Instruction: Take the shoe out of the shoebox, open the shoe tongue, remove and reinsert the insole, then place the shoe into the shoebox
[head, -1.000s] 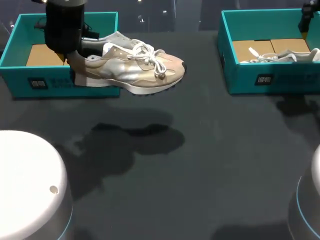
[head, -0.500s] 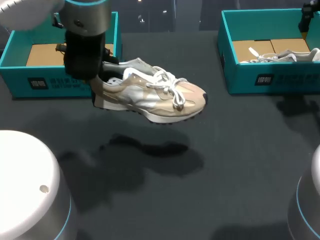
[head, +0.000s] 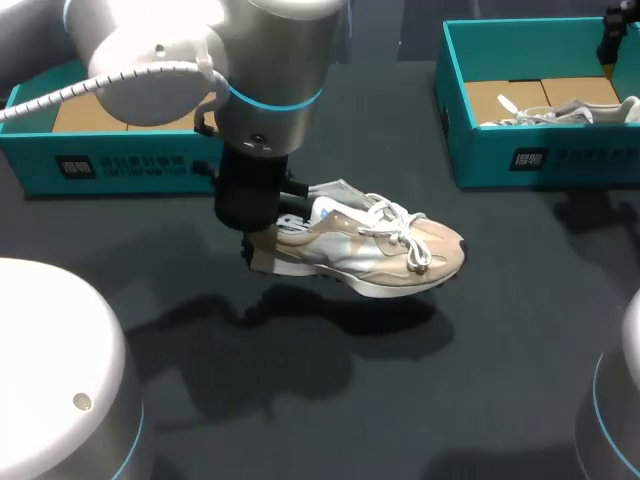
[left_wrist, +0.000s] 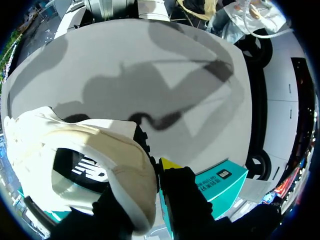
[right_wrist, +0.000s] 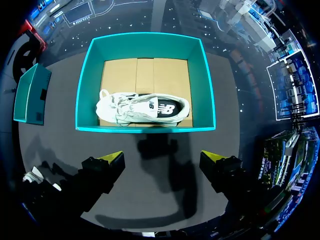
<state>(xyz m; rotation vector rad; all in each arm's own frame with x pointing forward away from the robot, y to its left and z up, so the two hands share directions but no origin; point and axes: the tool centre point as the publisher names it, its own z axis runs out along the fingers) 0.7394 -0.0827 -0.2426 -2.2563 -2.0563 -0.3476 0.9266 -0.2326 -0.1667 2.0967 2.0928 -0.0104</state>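
A beige and silver sneaker (head: 380, 250) with white laces hangs just over the middle of the dark table, toe pointing right. My left gripper (head: 262, 222) is shut on its heel. In the left wrist view the heel collar (left_wrist: 135, 175) sits clamped between the black fingers, one yellow tip (left_wrist: 170, 164) showing beside it. The open teal shoebox (head: 40, 150) at the back left shows only its cardboard floor. My right gripper (right_wrist: 162, 160) hovers open above the near wall of the other teal shoebox (right_wrist: 145, 41), nothing between its fingers.
The right shoebox (head: 500, 155) at the back right holds a second, white sneaker (head: 560, 112) standing upright. My arms' white round bases (head: 60, 370) stand at the table's front left and front right (head: 625, 400). Bare dark table lies under the held shoe.
My left arm has carried the sneaker away from the left shoebox, rightward and toward the front, and lowered it close to the middle of the table. The right gripper has stayed put.
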